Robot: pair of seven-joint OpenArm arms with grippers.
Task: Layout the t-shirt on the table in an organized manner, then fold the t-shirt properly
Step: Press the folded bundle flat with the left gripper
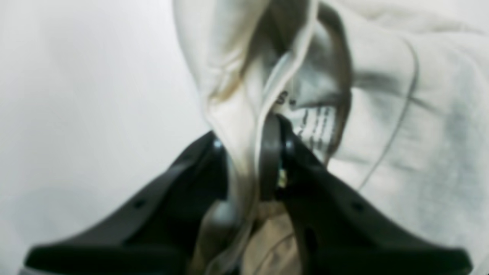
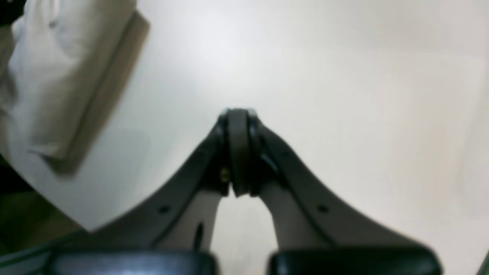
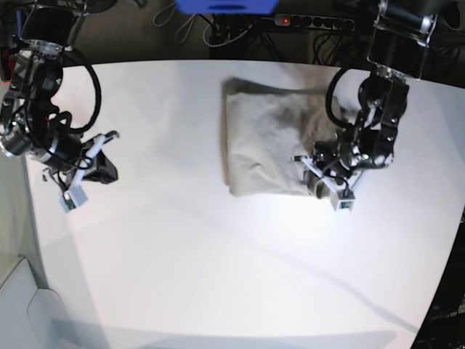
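left wrist: your left gripper (image 1: 250, 152) pinches the t-shirt (image 1: 401, 114) at the label | right gripper (image 2: 237, 126) closed, empty | carry the held end over, fold it onto the rest of the t-shirt

Left gripper (image 1: 248, 160) jaws pinched on cloth, right gripper (image 2: 237, 152) jaws closed, empty

One t-shirt (image 3: 265, 142), two tools.

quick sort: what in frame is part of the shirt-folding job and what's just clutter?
Job:
- t-shirt, partly folded
- table
- left gripper, shut on a fold of the t-shirt by its label
- right gripper, shut, empty, apart from the shirt

Lying about:
- power strip and cables behind the table
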